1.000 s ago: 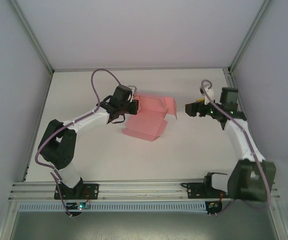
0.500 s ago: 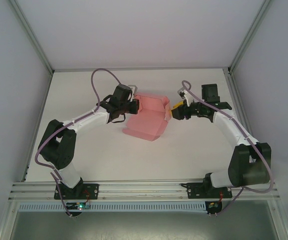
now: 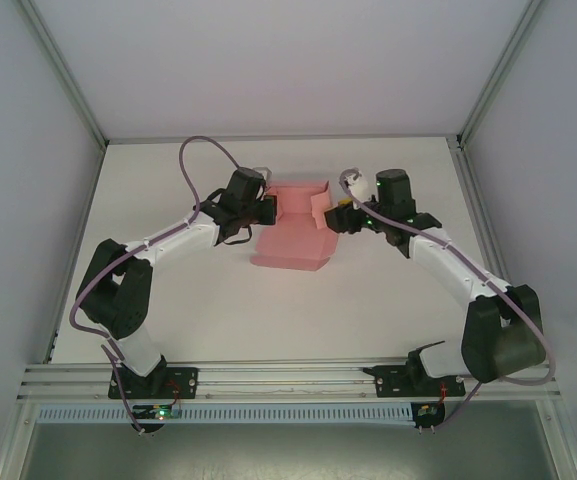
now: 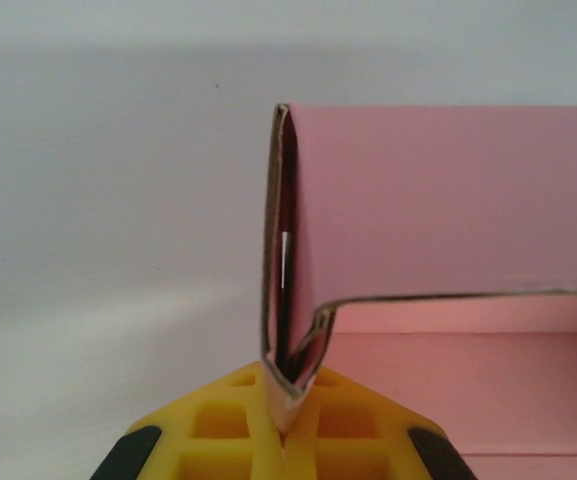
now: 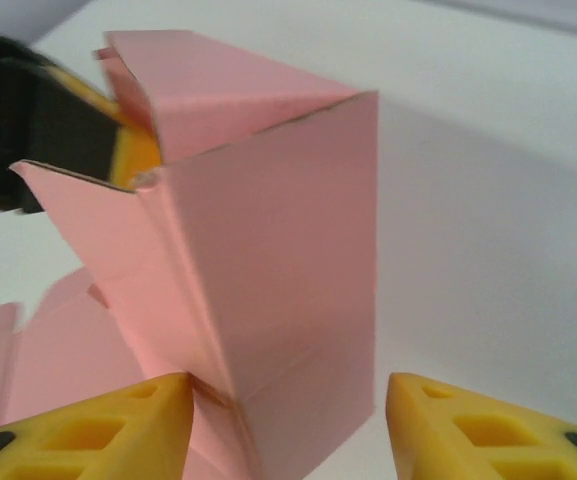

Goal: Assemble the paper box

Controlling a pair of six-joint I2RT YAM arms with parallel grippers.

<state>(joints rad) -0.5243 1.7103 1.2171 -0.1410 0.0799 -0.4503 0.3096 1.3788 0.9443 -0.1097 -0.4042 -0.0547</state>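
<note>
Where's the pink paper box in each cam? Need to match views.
Top external: pink paper box mid-table, between left end effector and right end effector.
Left wrist: box fills the right half, its folded wall pinched at bottom centre.
Right wrist: box at centre, upright panel between the open yellow fingers.
Shared landmark: the left end effector clamped on the box wall, yellow-black at upper left in right wrist.

Both reach inward: left arm (image 3: 168, 240) stretches toward centre, left gripper (image 4: 283, 425) pinched tight on a paper box (image 4: 448, 200) edge. The right arm (image 3: 458, 265) mirrors it, right gripper (image 5: 288, 420) fingers spread wide apart.
</note>
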